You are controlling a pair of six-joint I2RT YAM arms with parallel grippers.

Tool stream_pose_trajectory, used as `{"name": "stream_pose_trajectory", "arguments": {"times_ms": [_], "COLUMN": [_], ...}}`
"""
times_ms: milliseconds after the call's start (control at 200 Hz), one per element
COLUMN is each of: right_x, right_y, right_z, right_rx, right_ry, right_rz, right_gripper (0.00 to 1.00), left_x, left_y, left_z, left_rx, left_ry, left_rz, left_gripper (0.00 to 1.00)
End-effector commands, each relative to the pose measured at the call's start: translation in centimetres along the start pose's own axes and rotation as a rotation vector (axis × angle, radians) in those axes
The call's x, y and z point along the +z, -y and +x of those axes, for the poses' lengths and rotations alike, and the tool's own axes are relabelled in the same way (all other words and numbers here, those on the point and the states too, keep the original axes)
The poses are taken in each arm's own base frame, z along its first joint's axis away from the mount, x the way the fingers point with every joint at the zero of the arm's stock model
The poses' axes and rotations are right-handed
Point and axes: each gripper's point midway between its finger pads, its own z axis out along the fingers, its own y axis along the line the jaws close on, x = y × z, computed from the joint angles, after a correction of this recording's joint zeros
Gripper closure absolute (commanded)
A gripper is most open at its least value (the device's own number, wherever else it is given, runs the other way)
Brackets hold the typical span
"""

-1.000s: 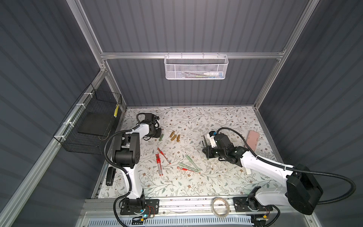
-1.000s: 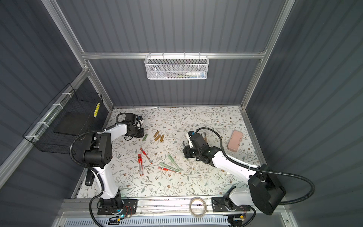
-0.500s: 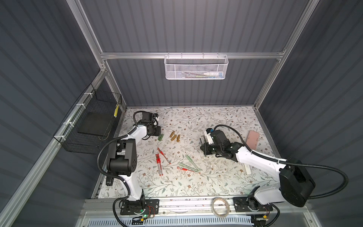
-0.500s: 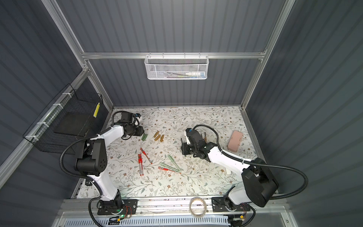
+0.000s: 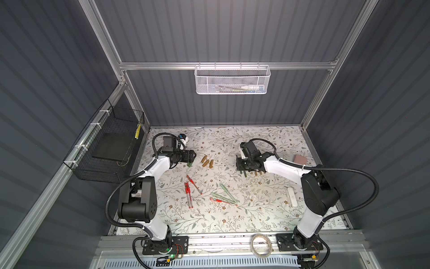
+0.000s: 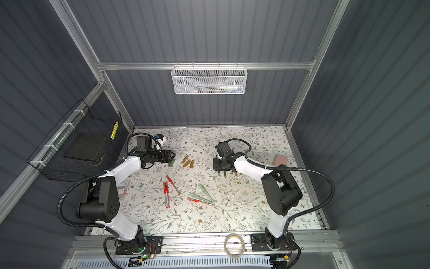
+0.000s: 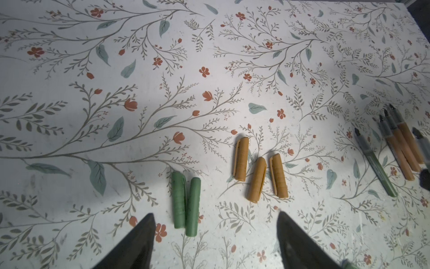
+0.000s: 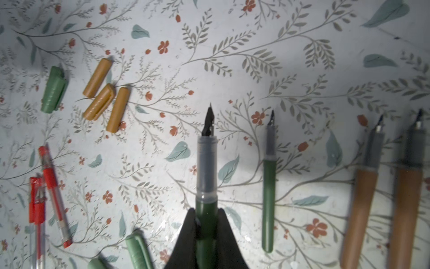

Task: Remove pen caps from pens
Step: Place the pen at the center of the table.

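Observation:
My left gripper (image 7: 215, 221) (image 5: 192, 156) is open over the table at the back left, with nothing between its fingers. Two green pen caps (image 7: 186, 205) lie side by side just ahead of it, and three gold-brown pen caps (image 7: 258, 174) (image 5: 207, 161) lie beyond. My right gripper (image 8: 206, 223) (image 5: 239, 164) is shut on a green pen (image 8: 207, 163) whose clear section and dark nib are bare. Beside it lie another uncapped green pen (image 8: 270, 186) and three uncapped gold-brown pens (image 8: 384, 198). Capped red pens (image 5: 188, 193) and pale green capped pens (image 5: 224, 195) lie mid-table.
A white flat bar (image 5: 292, 196) and a pink block (image 5: 300, 159) lie at the right. A tape roll (image 5: 260, 242) sits on the front rail. A white mesh basket (image 5: 232, 79) hangs on the back wall and a black wire basket (image 5: 109, 144) on the left wall.
My left gripper has opened, leaving a green cap on the table beside another. My right gripper has moved toward the back with the green pen still in it.

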Motion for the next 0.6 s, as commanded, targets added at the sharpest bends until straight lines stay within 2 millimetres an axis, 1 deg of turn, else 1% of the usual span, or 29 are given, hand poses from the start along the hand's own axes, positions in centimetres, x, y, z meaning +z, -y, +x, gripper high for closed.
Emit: {"name": "stream_pose_trajectory", "arguments": {"times_ms": [0, 75, 195, 330, 495, 595], "right_x": [1.2, 2.3, 3.8, 4.5, 5.2, 5.4], "right_y": [1.4, 2.1, 2.5, 2.5, 3.1, 3.0], "right_z": [0.5, 0.8, 1.1, 1.3, 1.3, 1.6], "right_rx": [-0.008, 0.009, 0.019, 0.022, 0.011, 0.009], "right_ry": [-0.054, -0.077, -0.089, -0.107, -0.11, -0.12], "right_rz": [0.064, 0.081, 0.089, 0.095, 0.129, 0.127], "right_gripper": [1.0, 1.0, 1.0, 1.0, 1.0, 0.96], "left_x": [-0.9, -1.1, -0.9, -1.2, -0.9, -1.3], "left_y": [0.7, 1.0, 1.1, 1.3, 1.2, 1.3], "left_z": [-1.3, -1.5, -1.4, -1.7, -1.7, -1.9], "left_rx": [-0.034, -0.038, -0.046, -0.053, -0.064, -0.062], "left_ry": [0.053, 0.054, 0.058, 0.057, 0.059, 0.06], "left_rz": [0.057, 0.07, 0.08, 0.082, 0.084, 0.087], "left_gripper": [0.1, 0.05, 0.0, 0.0, 0.0, 0.0]}}
